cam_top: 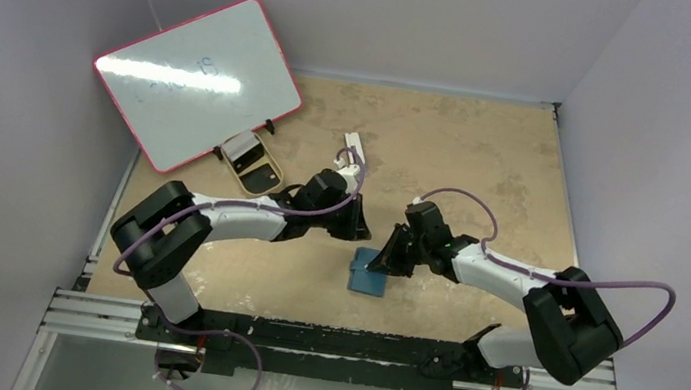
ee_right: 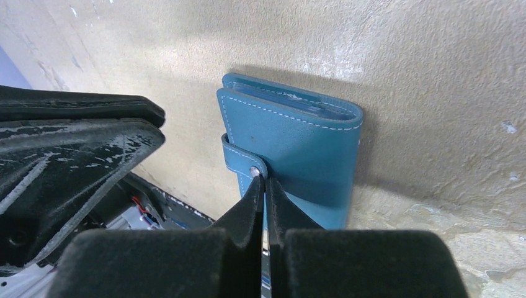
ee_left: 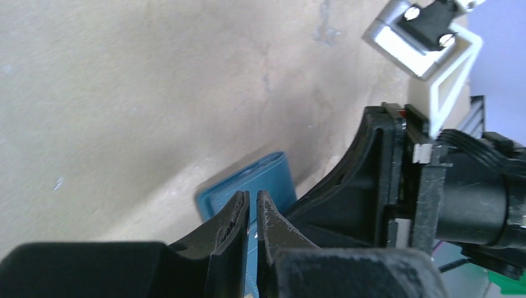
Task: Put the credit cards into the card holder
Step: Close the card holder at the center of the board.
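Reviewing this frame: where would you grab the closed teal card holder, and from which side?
Likely from above, jaws straddling the card holder across its short width: one on the folded spine, one on the strap side. It lies flat and shut on the table, leaving no lip to get under.

A white board with a pink rim (cam_top: 197, 81) leans at the upper left of the frame. Just below it a tan tray (cam_top: 240, 181) lies on the sandy table (cam_top: 467, 161), and right of the tray sits what looks like a small white block (cam_top: 355, 146).
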Robot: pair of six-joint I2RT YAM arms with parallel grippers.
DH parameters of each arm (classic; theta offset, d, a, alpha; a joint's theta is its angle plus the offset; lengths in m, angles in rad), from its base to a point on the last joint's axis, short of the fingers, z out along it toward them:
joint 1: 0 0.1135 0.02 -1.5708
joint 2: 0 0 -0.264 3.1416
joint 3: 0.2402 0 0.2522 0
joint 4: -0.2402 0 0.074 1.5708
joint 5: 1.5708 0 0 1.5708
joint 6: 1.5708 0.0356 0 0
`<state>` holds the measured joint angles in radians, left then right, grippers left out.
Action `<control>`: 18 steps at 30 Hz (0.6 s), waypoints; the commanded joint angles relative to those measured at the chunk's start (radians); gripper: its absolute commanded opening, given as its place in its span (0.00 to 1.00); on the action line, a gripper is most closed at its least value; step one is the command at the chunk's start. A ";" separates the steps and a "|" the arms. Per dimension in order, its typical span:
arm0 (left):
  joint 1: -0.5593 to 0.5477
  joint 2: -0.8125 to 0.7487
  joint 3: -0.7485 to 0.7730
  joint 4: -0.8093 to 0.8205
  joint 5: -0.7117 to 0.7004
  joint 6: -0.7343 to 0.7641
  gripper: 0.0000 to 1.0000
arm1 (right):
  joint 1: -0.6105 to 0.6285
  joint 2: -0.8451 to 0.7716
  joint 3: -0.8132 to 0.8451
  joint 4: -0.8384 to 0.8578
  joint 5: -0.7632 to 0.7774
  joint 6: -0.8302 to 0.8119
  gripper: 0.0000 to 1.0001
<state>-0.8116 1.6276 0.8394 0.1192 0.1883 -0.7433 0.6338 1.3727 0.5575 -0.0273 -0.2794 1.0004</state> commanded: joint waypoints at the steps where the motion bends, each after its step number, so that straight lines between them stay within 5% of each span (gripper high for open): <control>1: 0.003 0.053 -0.001 0.195 0.113 -0.025 0.08 | 0.003 -0.019 0.007 -0.042 0.006 -0.029 0.00; 18: 0.003 0.189 0.011 0.051 -0.027 0.068 0.05 | 0.003 -0.062 0.013 -0.052 0.012 0.021 0.00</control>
<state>-0.8101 1.8065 0.8417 0.2234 0.2302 -0.7341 0.6338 1.3331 0.5587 -0.0700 -0.2790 1.0027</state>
